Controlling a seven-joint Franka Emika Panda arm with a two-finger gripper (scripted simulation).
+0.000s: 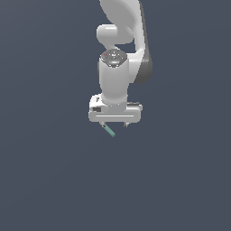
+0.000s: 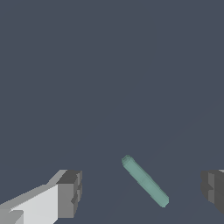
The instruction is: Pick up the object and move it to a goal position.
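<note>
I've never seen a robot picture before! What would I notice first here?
First, the big white robot arm hanging down in the middle of a plain dark grey scene. Next, the little teal-green stick poking out just under its gripper. In the wrist view the stick lies slanted between the two open fingers, touching neither.

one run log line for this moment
phase: pre-grasp | gripper: open, fingers apart either side of teal stick | stick: not gripped, lying angled between fingers | goal: not visible

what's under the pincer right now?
The teal stick lies below the open pincer, between its fingers and touching neither, angled across the gap. In the exterior view the pincer body covers the stick's upper end. Otherwise only plain dark surface shows.
</note>
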